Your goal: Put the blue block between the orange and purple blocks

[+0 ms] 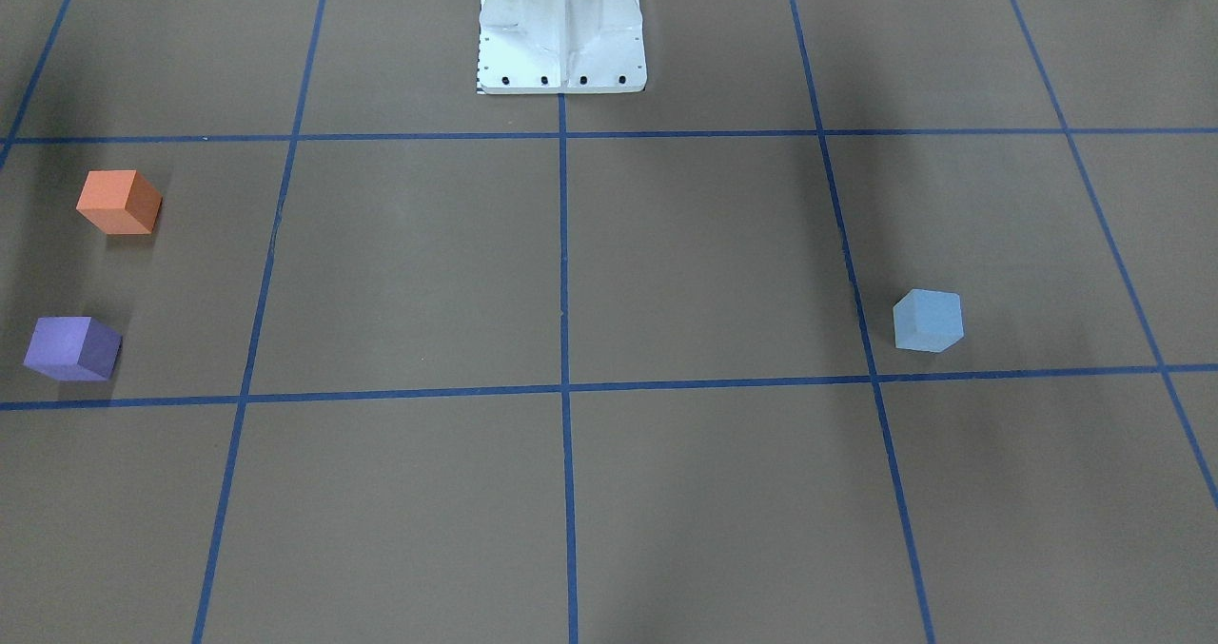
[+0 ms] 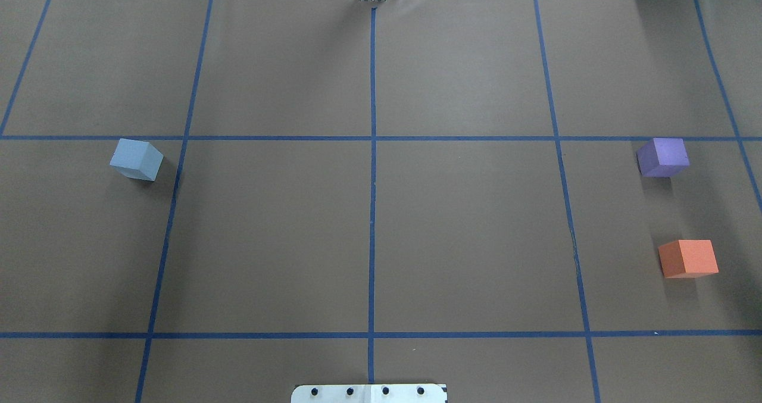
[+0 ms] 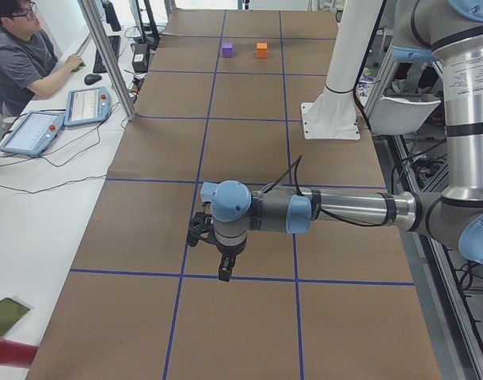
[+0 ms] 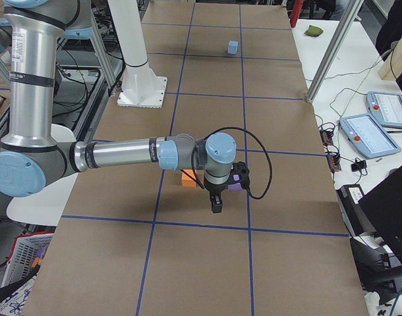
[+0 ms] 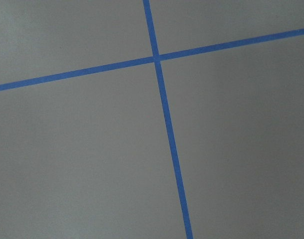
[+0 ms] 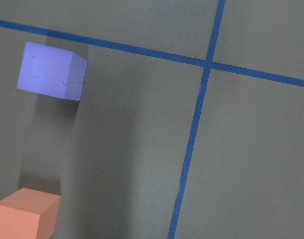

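Both arms stretched out level; left hand (image 3: 222, 267) & right hand (image 4: 216, 203) point down abv brown paper tabletop (image 3: 249, 332). Can't tell if either's apart or together.

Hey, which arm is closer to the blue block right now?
Left. The left pincer hangs just beside the blue block; the right pincer hangs by the orange block and purple block at the table's other end.

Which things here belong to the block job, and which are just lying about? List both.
For the job: blue block, orange block, purple block, all standing apart on the table.
Lying about: teach pendants, mouse and green cloth, all on the side bench.
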`<act>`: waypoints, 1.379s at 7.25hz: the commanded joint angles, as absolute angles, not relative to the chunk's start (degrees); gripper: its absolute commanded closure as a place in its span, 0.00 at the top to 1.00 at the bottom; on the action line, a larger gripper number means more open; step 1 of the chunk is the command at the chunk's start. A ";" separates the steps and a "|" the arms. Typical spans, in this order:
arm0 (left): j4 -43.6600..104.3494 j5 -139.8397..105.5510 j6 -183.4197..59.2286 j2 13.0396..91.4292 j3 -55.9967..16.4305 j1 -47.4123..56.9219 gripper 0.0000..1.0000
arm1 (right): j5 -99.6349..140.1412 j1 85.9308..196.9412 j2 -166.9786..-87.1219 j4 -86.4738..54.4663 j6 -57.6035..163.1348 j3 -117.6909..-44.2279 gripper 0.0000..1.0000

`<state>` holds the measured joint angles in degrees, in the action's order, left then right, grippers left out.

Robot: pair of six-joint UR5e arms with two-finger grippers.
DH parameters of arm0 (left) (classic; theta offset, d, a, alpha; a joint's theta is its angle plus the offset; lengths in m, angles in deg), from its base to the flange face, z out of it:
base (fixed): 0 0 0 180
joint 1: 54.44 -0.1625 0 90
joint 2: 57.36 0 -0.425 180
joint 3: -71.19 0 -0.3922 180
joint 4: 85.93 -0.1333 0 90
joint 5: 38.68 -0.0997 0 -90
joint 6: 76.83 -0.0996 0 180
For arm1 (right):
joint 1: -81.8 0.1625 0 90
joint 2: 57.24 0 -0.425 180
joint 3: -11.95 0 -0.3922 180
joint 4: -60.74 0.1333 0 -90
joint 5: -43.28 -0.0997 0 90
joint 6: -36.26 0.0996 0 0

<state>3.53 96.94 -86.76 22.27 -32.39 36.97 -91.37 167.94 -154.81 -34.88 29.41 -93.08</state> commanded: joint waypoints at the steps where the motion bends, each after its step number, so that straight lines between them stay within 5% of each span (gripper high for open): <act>1: 4.15 96.94 -86.76 22.36 -32.52 36.97 1.00 | -91.37 167.94 -154.71 -34.88 29.41 -93.17 1.00; 8: 12.65 102.11 -86.23 28.25 -29.63 34.95 1.00 | -91.55 167.67 -154.63 -32.95 29.50 -92.99 1.00; 10: 14.26 102.74 -81.79 29.37 -29.01 24.64 1.00 | -91.55 167.67 -154.63 -32.95 29.50 -92.99 1.00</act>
<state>13.03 102.21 -85.02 28.37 -29.43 31.31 -91.55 167.67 -154.62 -32.95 29.50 -92.98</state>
